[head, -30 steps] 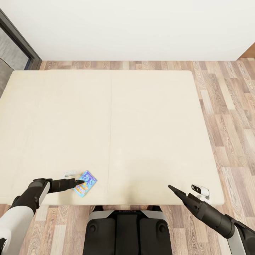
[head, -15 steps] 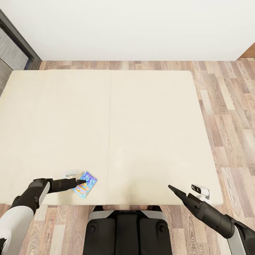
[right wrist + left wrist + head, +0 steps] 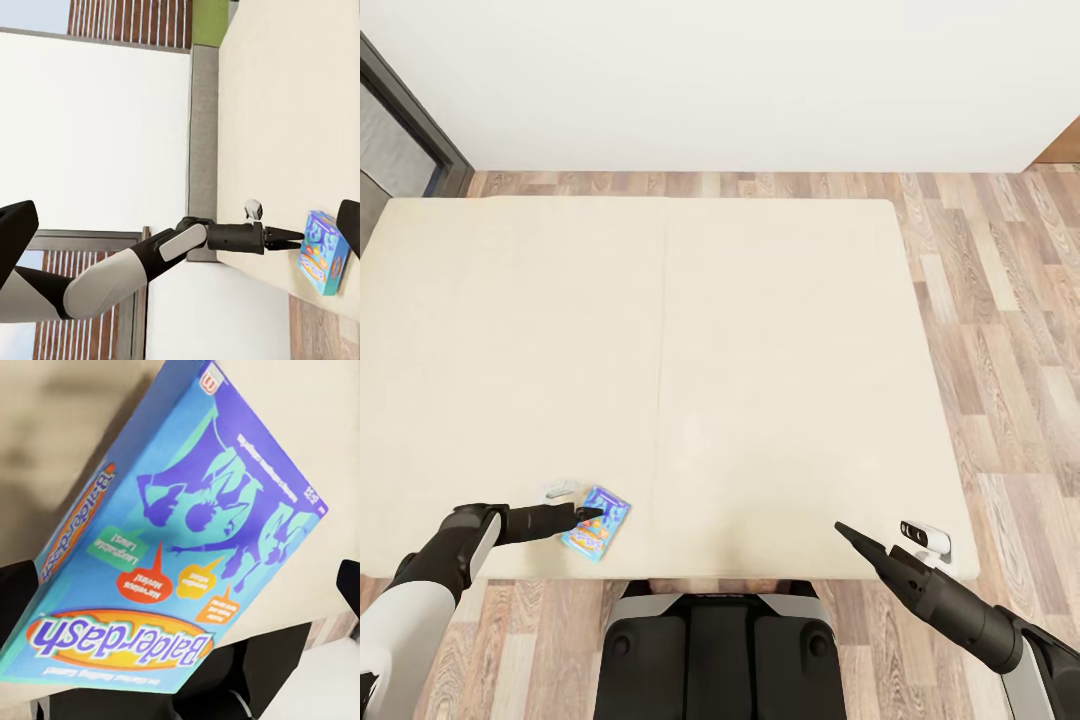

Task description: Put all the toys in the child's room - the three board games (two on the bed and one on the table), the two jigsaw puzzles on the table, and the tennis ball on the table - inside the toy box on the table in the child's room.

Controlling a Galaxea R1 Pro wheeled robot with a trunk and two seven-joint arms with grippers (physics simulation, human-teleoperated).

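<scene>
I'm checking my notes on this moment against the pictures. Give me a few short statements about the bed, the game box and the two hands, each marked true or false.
1. The blue board game lies on the bed near its front edge. True.
2. The box is lettered SKIP-BO. False: the left wrist view reads Balderdash.
3. The left hand is at the game box. True.
4. The right hand holds a puzzle. False: it holds nothing, hovering over the bed's front right part.
5. A tennis ball lies on the bed. False: the box is the one toy on it.

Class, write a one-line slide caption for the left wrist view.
Close-up of the blue Balderdash board game lying on the beige bed, framed between the left gripper's dark fingertips.
</scene>
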